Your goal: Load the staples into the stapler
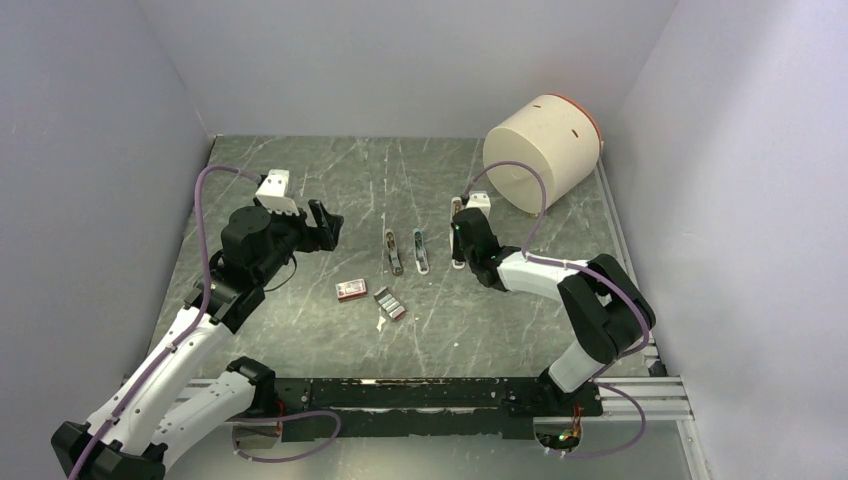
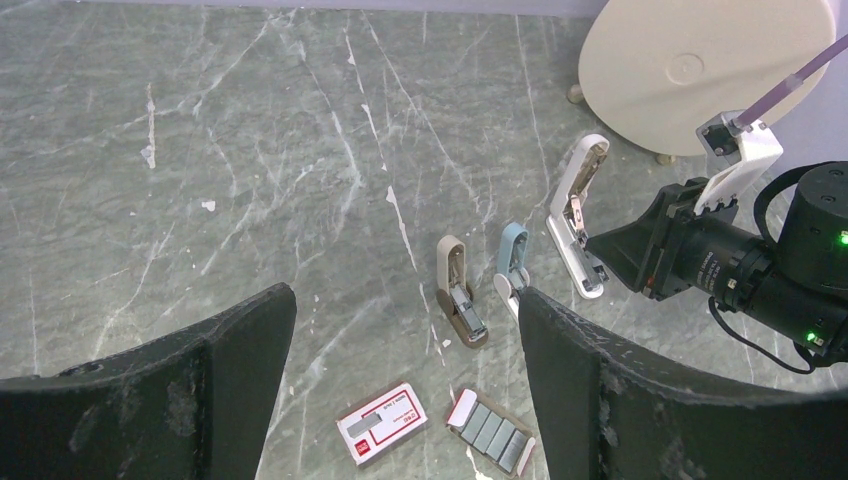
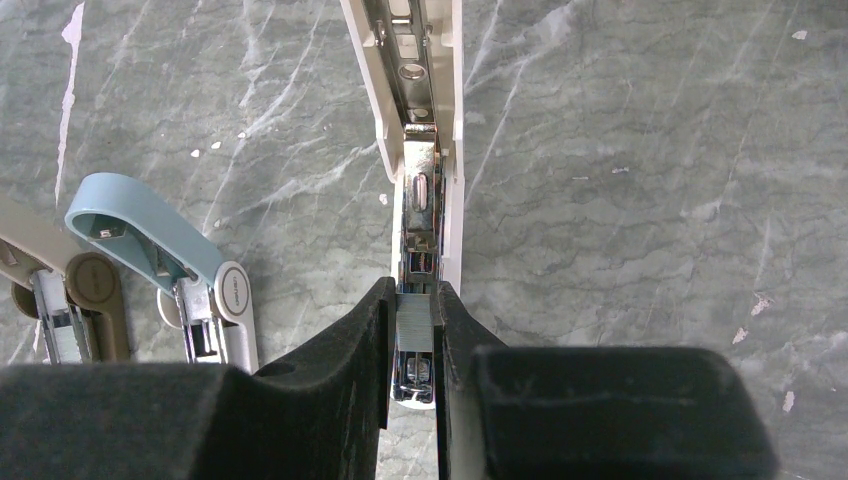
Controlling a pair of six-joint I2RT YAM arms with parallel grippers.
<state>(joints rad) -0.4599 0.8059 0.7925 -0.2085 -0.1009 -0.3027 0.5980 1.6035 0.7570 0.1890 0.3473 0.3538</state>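
Caught from above at a grey marbled desk (image 1: 300,180). Reaching in with the right arm: upper link raised from the base, forearm folded back toward the middle, wrist tipped down onto the white stapler (image 1: 458,252). Pinching a short grey staple strip (image 3: 414,325) in the right end effector (image 3: 413,310), pressed together on it right over the white stapler's open channel, with the lid swung open and sticking up at a slant. Holding the left arm well to the left of the white stapler, elbow bent high, forearm about level, wrist camera turned toward it. Carrying nothing in the left end effector (image 1: 327,226), spread wide and raised clear of the desk. Resting flat on the desk, left of the white stapler and nearer the arm bases, untouched by either arm: the staple block (image 1: 389,303), silver-grey with a reddish end. Beside it, farther again from the white stapler, a small red box (image 1: 350,290). Flanking the white stapler on its left, close but apart, a blue stapler (image 1: 421,250) and then a tan stapler (image 1: 393,252), both lying opened. Tipped on its side behind and to the right of the white stapler, near the back wall, a large cream cylinder (image 1: 540,150).
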